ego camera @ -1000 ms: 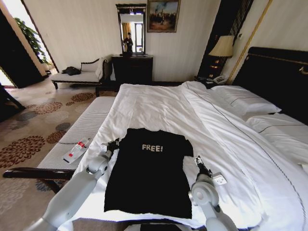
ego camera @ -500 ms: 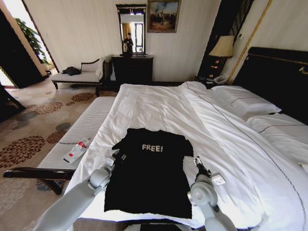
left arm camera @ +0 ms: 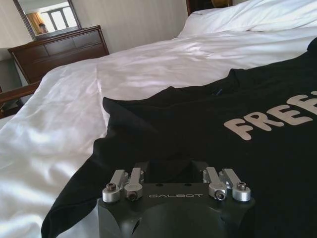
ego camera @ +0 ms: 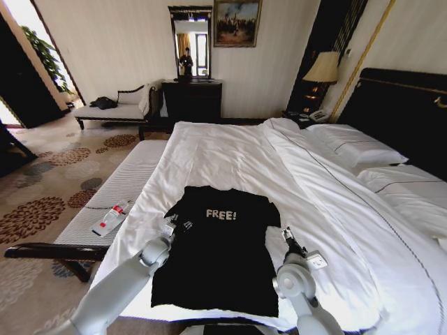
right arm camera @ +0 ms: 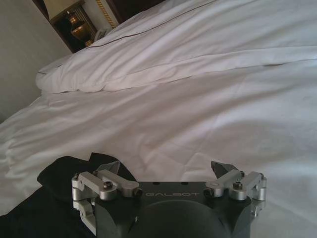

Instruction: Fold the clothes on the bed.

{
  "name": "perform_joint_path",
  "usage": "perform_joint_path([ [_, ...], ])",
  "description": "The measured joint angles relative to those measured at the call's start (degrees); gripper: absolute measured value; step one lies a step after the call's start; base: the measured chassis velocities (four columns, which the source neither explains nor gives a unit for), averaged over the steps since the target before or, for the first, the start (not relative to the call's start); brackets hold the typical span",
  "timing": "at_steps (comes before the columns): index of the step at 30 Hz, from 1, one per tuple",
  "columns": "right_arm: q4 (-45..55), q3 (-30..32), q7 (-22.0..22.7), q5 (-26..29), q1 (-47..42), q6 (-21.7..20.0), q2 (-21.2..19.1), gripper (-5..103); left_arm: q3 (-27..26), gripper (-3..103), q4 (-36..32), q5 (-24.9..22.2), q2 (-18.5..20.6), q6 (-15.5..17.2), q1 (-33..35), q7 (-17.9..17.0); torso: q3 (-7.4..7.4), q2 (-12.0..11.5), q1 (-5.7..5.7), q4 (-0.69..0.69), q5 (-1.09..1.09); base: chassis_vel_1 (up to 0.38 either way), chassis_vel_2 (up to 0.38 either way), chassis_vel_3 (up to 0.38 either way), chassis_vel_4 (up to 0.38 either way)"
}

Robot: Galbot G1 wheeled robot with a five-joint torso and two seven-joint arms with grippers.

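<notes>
The T-shirt [ego camera: 216, 248] lies flat and face up on the near part of the bed [ego camera: 230, 157], its "FREE!" lettering readable, collar pointing away from the robot.

The left gripper [ego camera: 180, 225] sits over the shirt's left sleeve, just inside the garment's edge. In the left wrist view the gripper [left arm camera: 171, 171] has black cloth right at its mouth, and it is about half open and closing, not clenched on the T-shirt [left arm camera: 208, 139] at the sleeve, though the fingertips themselves are hidden by the body of the gripper. Beyond it the sleeve edge lies on white sheet, and the lettering is off to the side toward the shirt's middle.

The right gripper [ego camera: 287, 234] rests at the shirt's right sleeve, at the border between cloth and sheet. In the right wrist view it [right arm camera: 166, 168] is spread wide, released, with one finger [right arm camera: 110, 166] over the black sleeve tip [right arm camera: 64, 176] and the other over bare sheet; nothing is held between them. Ahead of it runs the white duvet [right arm camera: 198, 54].
</notes>
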Motion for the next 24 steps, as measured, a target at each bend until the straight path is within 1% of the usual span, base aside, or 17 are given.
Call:
perform_joint_path([
  [1,-0.10,0.03,0.00,0.00,0.00,0.01,0.00,100,0.00,41,0.06,-0.09,-0.01,0.00,-0.14,-0.07,0.00,0.00,0.00,0.00,0.00,0.000,0.000,0.000,0.000],
  [3,-0.18,0.02,0.00,0.00,0.01,0.02,0.00,100,-0.05,41,0.06,-0.21,0.00,0.01,-0.22,-0.12,0.00,0.00,0.00,0.00,0.00,0.000,0.000,0.000,0.000],
  [5,-0.34,0.02,0.01,0.00,0.08,0.04,0.00,100,-0.49,30,0.06,-0.39,0.13,0.04,-0.28,-0.21,0.00,0.00,0.00,0.00,0.00,0.000,0.000,0.000,0.000],
  [6,-0.34,0.02,0.01,0.00,0.08,0.04,0.00,100,-0.49,30,0.06,-0.39,0.13,0.04,-0.28,-0.21,0.00,0.00,0.00,0.00,0.00,0.000,0.000,0.000,0.000],
  [10,-0.58,-0.19,0.02,-0.02,0.36,0.07,0.00,100,-1.58,9,0.29,-0.76,0.37,0.13,-0.18,-0.61,0.00,0.00,0.01,0.00,-0.01,0.000,0.000,0.000,0.000],
  [12,-0.60,-0.23,0.02,-0.03,0.42,0.08,0.00,100,-1.80,9,0.35,-0.91,0.46,0.16,-0.09,-0.66,0.00,0.00,0.00,0.00,-0.01,0.000,0.000,0.000,0.000],
  [13,-0.62,-0.26,0.02,-0.03,0.48,0.09,-0.01,100,-1.98,4,0.41,-1.04,0.56,0.20,-0.01,-0.68,0.00,0.00,0.01,0.00,-0.01,0.000,0.000,0.000,0.000],
  [15,-0.67,-0.29,0.04,-0.04,0.50,0.09,-0.04,100,-2.24,0,0.54,-1.25,0.76,0.24,0.08,-0.68,0.00,0.00,0.00,0.00,0.00,0.000,0.000,0.000,0.000],
  [22,-0.72,-0.17,0.05,-0.07,0.51,0.12,-0.14,100,-3.70,0,0.83,-1.92,0.24,0.25,-0.23,-0.72,0.00,0.00,0.00,0.00,-0.01,0.000,0.000,0.000,0.000],
  [24,-0.72,-0.08,0.06,-0.07,0.46,0.13,-0.19,100,-5.23,0,1.21,-2.75,-0.47,0.24,-0.79,-0.93,0.00,0.00,0.00,0.00,0.00,0.000,0.000,0.000,0.000],
])
